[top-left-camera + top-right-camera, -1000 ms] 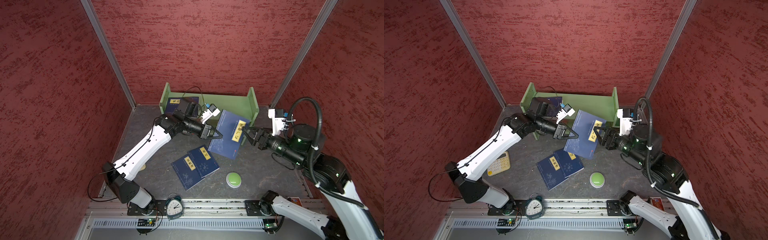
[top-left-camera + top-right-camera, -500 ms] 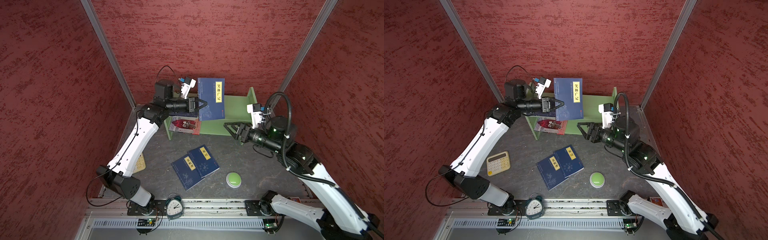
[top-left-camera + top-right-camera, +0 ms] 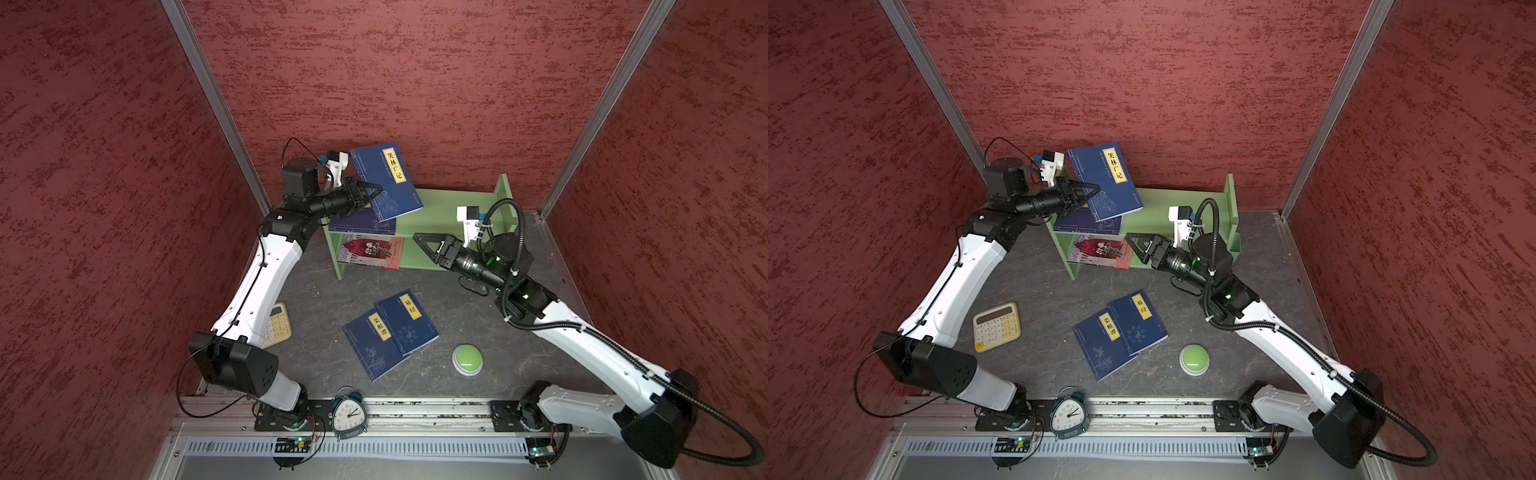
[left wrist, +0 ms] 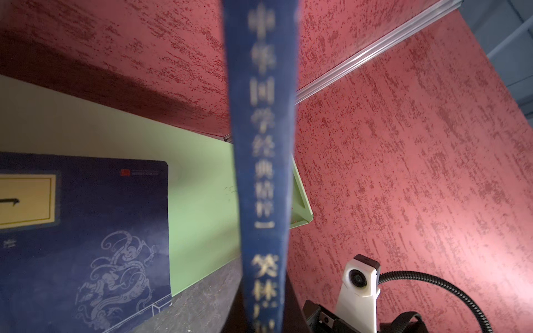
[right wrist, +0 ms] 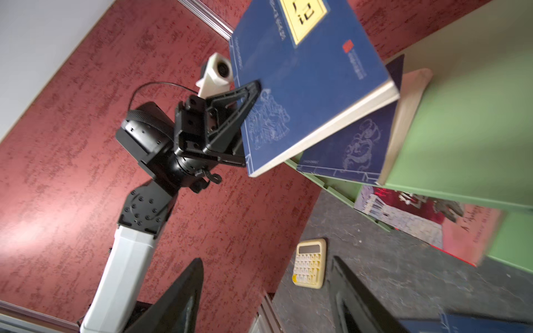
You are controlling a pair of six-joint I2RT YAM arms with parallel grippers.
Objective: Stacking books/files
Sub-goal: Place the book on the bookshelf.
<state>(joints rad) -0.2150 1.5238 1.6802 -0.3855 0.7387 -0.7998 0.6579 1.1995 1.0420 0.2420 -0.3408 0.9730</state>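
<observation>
Currently | item: navy book point(image 3: 386, 180), a thin paperback; I judge it light, a bit floppy, with a slick cover | location: aloft over the green shelf point(image 3: 457, 203), above a second navy book point(image 3: 359, 220) | left gripper point(image 3: 374, 192): clamped across its spine edge, the stiffest place to hold | right gripper point(image 3: 422, 245): spread, empty

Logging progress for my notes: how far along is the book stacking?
Done: one navy book lies on the green shelf, the red-and-white book beneath. In hand: the left end effector grips another navy book above it. Left: two navy books on the table.
</observation>
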